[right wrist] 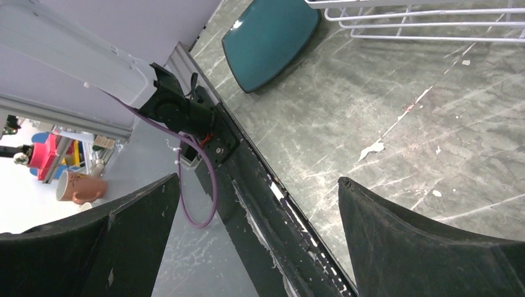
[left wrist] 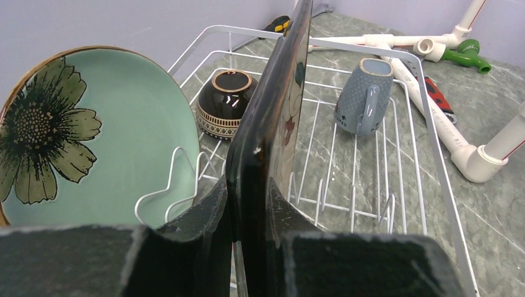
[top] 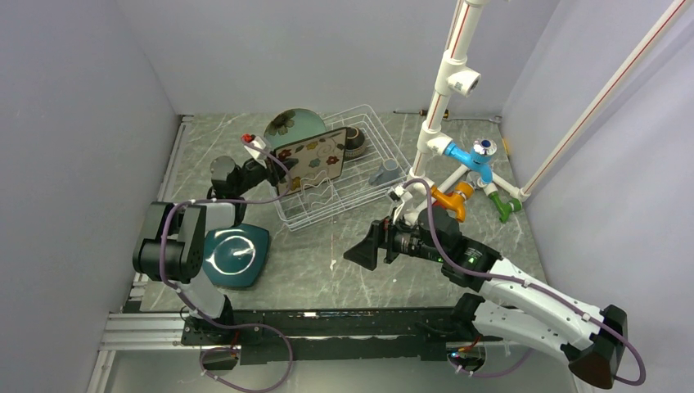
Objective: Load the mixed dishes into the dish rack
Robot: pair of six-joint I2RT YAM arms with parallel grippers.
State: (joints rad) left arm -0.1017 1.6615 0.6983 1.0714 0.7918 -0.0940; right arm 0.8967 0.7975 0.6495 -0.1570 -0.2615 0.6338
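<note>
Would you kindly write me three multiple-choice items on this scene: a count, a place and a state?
1. How many dishes sit in the rack with no gripper on them? A one B five C three
2. Where is the teal plate? A in the rack B on the table C on a shelf
3. The left gripper is A shut on the floral plate B open C out of view
1 C: green plate, bowl, mug. 2 B: it lies flat outside the rack. 3 A: its fingers pinch the plate's edge.
</note>
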